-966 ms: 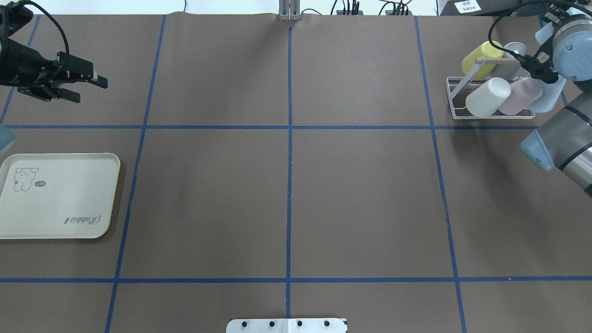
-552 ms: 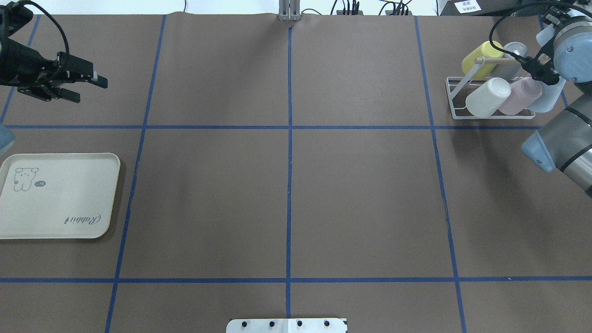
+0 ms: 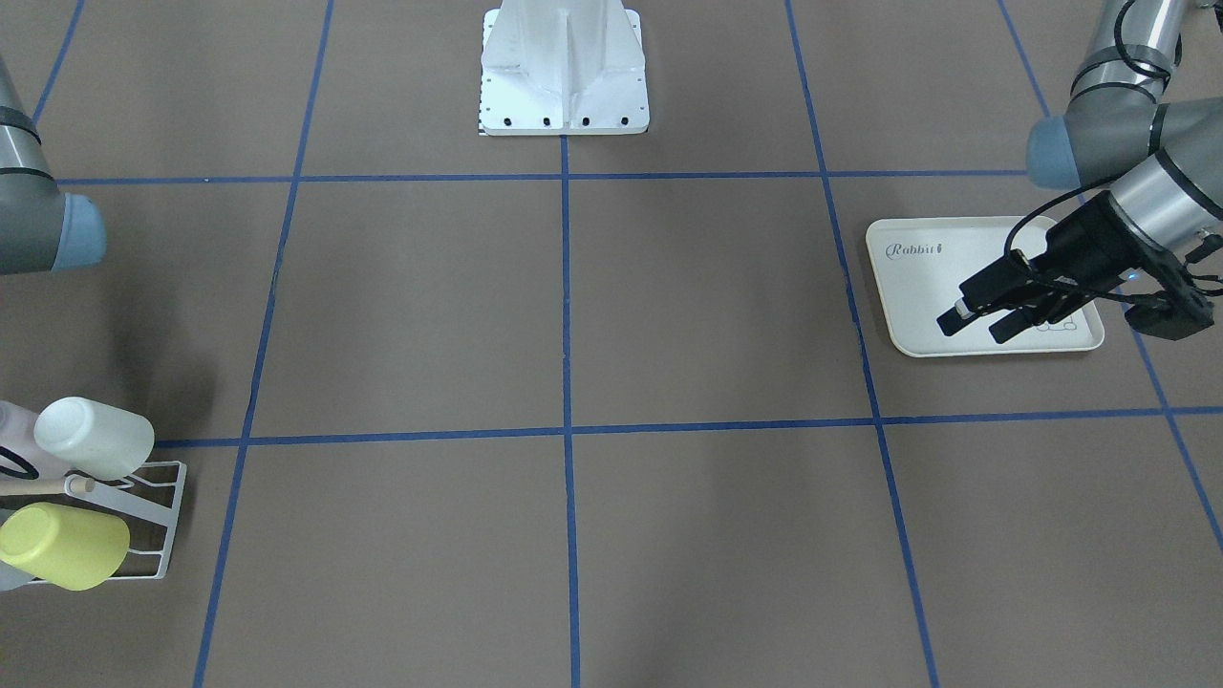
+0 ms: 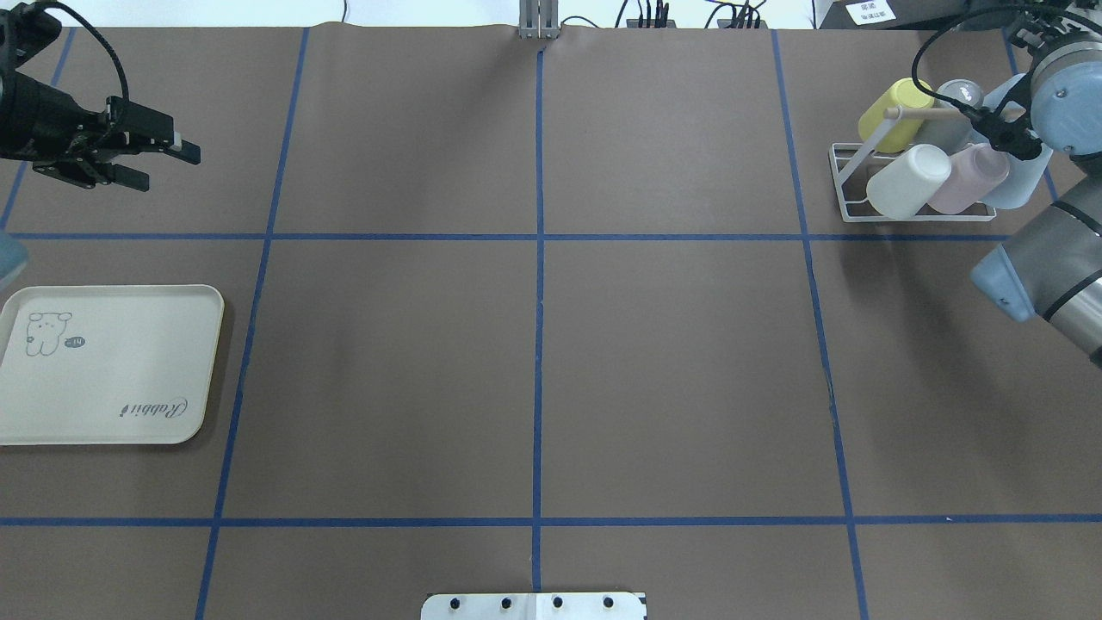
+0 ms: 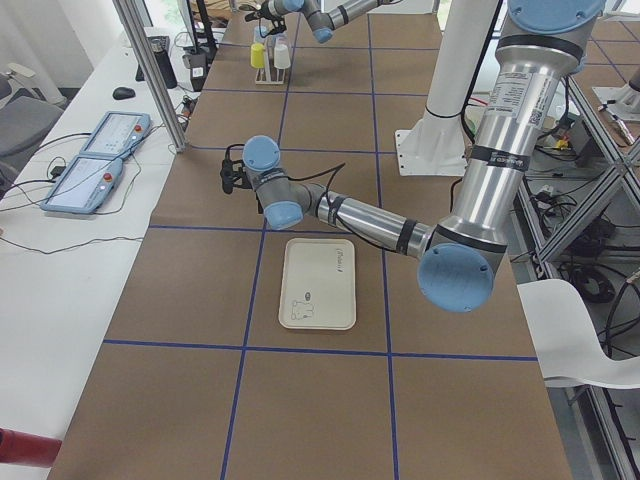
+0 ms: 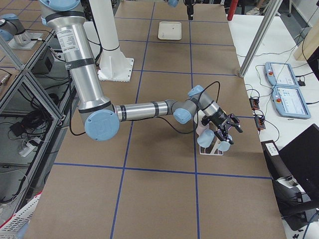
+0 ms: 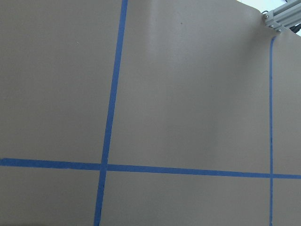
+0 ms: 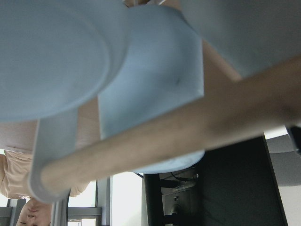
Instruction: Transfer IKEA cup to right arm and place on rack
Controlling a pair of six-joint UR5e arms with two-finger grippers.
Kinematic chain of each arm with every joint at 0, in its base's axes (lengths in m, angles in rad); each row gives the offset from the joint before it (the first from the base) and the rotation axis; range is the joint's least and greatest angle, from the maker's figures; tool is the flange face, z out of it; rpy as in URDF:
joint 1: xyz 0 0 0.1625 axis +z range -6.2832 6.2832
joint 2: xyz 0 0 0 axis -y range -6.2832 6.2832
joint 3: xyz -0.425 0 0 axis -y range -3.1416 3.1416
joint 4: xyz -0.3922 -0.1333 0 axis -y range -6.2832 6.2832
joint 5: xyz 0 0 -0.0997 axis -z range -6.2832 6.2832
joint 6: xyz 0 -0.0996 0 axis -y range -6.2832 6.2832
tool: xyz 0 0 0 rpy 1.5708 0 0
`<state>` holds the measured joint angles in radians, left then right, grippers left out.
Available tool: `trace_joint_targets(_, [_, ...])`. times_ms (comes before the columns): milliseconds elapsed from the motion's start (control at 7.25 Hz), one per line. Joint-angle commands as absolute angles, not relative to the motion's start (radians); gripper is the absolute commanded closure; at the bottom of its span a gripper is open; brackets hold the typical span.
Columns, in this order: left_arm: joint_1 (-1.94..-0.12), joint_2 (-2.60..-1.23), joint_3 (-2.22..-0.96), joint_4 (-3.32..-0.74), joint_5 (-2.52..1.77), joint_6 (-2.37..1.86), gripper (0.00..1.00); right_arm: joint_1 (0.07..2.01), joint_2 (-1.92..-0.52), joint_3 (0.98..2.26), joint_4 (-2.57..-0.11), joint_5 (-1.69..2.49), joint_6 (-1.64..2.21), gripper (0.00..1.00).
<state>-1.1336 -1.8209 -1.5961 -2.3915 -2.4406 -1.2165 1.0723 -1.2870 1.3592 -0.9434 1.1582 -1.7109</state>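
The white wire rack with its wooden dowel stands at the far right of the table and holds several cups: yellow, grey, white, pink and pale blue. The right arm's wrist hangs over the rack's right end and hides its gripper from above. In the right wrist view, pale-blue cups and the dowel fill the frame, with no fingers showing. The right gripper shows only in the side view, and it is opening. My left gripper hovers open and empty at the far left.
A cream rabbit-printed tray lies bare at the near left; in the front-facing view the left gripper overlaps it. The robot's white base plate sits at the near middle edge. Blue tape lines grid the brown table.
The right arm's wrist has shifted slightly to the right and back over the rack's right end. The left arm has not moved, but a pale-blue cup has come down into the rack.
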Motion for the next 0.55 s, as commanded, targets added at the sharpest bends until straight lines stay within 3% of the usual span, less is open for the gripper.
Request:
trace_joint_targets(0, [-1.134, -1.821, -1.595, -2.391, -2.441, -1.216, 0.0, 1.072, -1.281, 1.364, -0.943, 1.16, -1.706, 0.02])
trace_joint_targets(414, [-1.14, -1.825, -1.597, -2.391, -2.441, -1.215, 0.0, 1.081, -1.253, 1.399, -0.946, 1.265, -1.611, 0.01])
